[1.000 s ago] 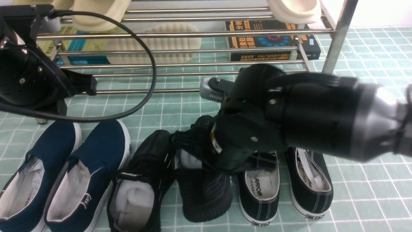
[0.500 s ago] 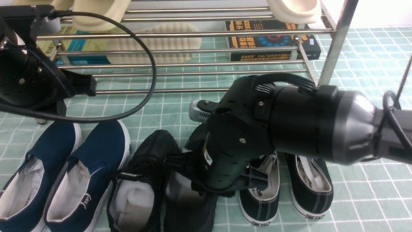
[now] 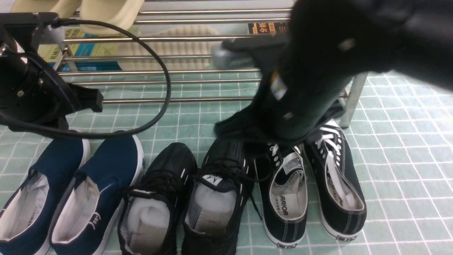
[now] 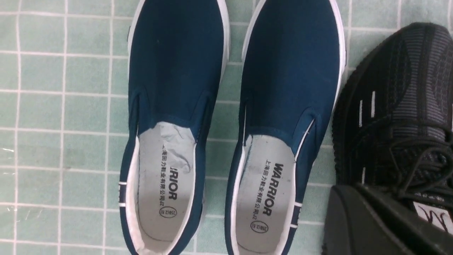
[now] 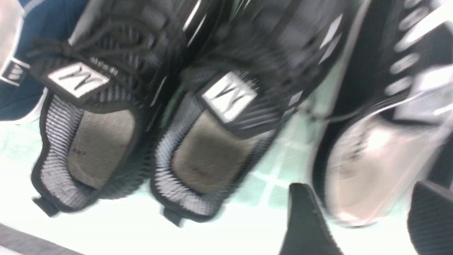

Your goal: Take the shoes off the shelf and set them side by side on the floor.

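Observation:
Both black knit sneakers stand upright on the green tiled floor (image 3: 407, 159), side by side with toes toward the shelf (image 3: 198, 72): the left sneaker (image 3: 159, 177) and the right sneaker (image 3: 226, 166). The right wrist view shows them as well, left sneaker (image 5: 95, 106) and right sneaker (image 5: 230, 106), beige-grey insoles inside. My right gripper (image 5: 368, 223) is open and empty, lifted above the floor over a canvas sneaker; its arm (image 3: 318, 63) is motion-blurred. The left arm (image 3: 28, 92) hovers over the navy slip-ons. Only one dark finger (image 4: 371, 226) shows, beside the left knit sneaker (image 4: 396, 106).
Navy slip-ons (image 3: 102, 177) lie left of the knit pair. Black canvas sneakers with white laces (image 3: 286, 191) lie right of it. Cream slippers (image 3: 109, 14) rest on the shelf, books (image 3: 88, 53) lie beneath, and a thick shelf leg (image 3: 354, 102) stands behind the canvas pair.
The right gripper has let go of the right knit sneaker, which now sits flat beside its mate. The right arm has risen and swung back toward the shelf. The left arm has barely moved.

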Controlling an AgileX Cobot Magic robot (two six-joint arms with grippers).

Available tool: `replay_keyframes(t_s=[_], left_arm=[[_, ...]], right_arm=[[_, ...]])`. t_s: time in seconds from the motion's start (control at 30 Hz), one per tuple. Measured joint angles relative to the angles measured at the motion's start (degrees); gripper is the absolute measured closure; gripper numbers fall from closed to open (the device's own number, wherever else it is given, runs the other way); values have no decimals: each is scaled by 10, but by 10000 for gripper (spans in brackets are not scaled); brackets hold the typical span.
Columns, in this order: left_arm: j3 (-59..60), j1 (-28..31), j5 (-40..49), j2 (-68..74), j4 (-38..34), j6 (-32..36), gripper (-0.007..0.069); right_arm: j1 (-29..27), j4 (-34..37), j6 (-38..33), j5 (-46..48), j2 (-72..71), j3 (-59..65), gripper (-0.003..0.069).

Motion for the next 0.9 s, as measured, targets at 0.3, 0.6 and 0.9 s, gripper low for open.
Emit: replay_keyframes(t_s=[0.3, 0.6, 0.9], left_arm=[[0, 0, 1, 0, 0, 0, 589], [0, 0, 8, 0, 1, 0, 580], [0, 0, 15, 0, 1, -3, 571]], right_arm=[[-48, 35, -189, 9, -171, 15, 636], [-48, 34, -211, -8, -416, 233, 673], [-48, 32, -220, -369, -561, 551, 673]])
